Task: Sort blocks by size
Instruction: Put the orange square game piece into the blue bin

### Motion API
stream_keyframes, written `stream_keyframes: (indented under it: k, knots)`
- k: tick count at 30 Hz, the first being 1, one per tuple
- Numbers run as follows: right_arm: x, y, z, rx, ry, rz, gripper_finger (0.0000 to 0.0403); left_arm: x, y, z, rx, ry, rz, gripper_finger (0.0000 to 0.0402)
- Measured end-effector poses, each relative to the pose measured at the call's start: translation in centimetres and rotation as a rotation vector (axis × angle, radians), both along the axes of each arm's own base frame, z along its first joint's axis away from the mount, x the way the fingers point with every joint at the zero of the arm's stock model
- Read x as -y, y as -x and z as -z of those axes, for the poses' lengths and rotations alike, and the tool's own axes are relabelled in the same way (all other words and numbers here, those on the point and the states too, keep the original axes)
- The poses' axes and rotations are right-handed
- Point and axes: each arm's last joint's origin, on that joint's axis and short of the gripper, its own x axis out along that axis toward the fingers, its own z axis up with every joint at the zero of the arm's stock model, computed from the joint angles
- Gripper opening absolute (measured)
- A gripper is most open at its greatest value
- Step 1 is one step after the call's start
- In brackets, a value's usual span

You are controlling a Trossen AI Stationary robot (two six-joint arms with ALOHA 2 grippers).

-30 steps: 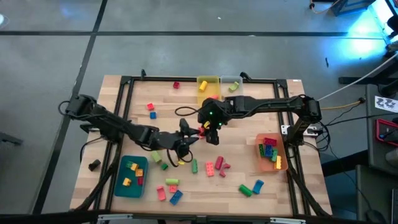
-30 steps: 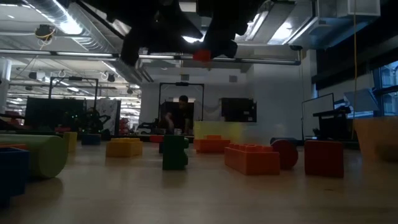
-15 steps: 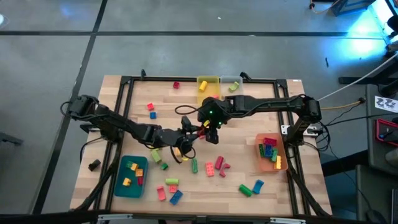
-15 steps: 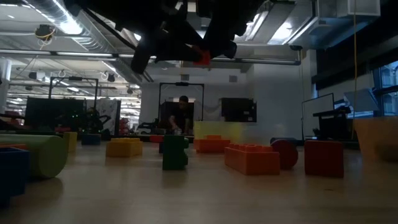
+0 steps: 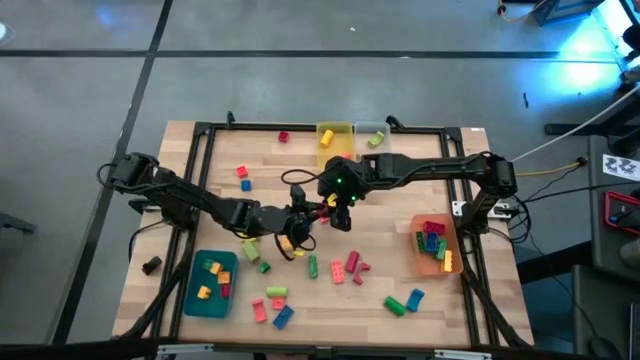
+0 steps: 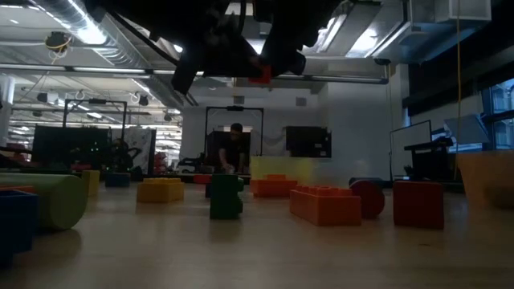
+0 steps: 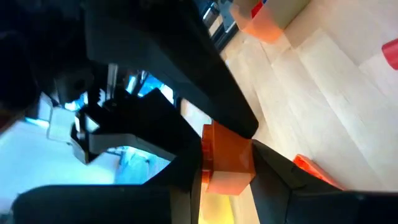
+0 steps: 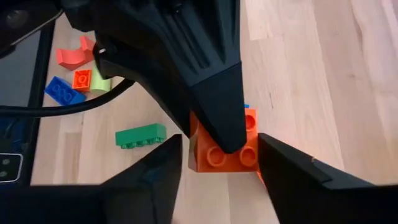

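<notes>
Two hands, left hand (image 5: 309, 214) gripping and right hand (image 5: 338, 212) letting go of orange block (image 8: 225, 149)

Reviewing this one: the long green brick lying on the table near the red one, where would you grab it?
Take the green brick at mid-length, fingers across its narrow width on the two long sides, coming straight down. It lies flat, and the red brick sits apart, so both sides look free. The right gripper is occupied, letting go of the orange brick.

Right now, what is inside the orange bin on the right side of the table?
The orange bin holds a pile of blocks: red, green, blue and yellow ones show on top. Whatever lies underneath them is covered, so I cannot tell.
</notes>
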Motion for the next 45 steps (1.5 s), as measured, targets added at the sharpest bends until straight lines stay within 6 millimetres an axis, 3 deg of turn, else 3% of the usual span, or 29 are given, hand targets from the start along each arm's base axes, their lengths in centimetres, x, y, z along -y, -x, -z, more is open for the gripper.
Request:
stream_keyframes:
  k: [7, 13, 20, 26, 30, 35, 39, 45]
  knots:
    - [0.1, 0.0, 0.0, -0.001, 0.037, 0.013, 0.0247, 0.2, 0.3, 0.5, -0.014, 0.084, -0.027, 0.0088]
    - [0.5, 0.4, 0.4, -0.053, 0.216, 0.013, 0.0253, 1.3, 1.5, 1.1, -0.066, 0.228, -0.069, 0.0087]
    - [0.8, 0.9, 1.6, -0.116, 0.302, 0.04, 0.0248, 3.1, 5.2, -0.3, -0.074, 0.583, -0.178, 0.0093]
    - [0.7, 1.3, 3.6, -0.148, 0.328, -0.021, 0.0248, 4.7, 9.6, -2.4, -0.252, 1.126, -0.23, 0.0095]
    - [0.7, 1.5, 5.3, -0.14, 0.345, -0.066, 0.0248, 5.8, 12.1, -3.0, -0.368, 1.462, -0.416, 0.0095]
    - [0.7, 1.6, 7.8, -0.09, 0.394, -0.128, 0.0248, 7.6, 14.3, -3.0, -0.535, 1.683, -0.611, 0.0096]
    - [0.6, 1.8, 9.3, -0.035, 0.431, -0.183, 0.0248, 9.0, 15.7, -2.9, -0.658, 1.765, -0.739, 0.0096]
    - [0.5, 2.2, 10.8, 0.0, 0.438, -0.257, 0.0248, 9.7, 17.4, -2.1, -0.665, 1.765, -1.003, 0.0103]
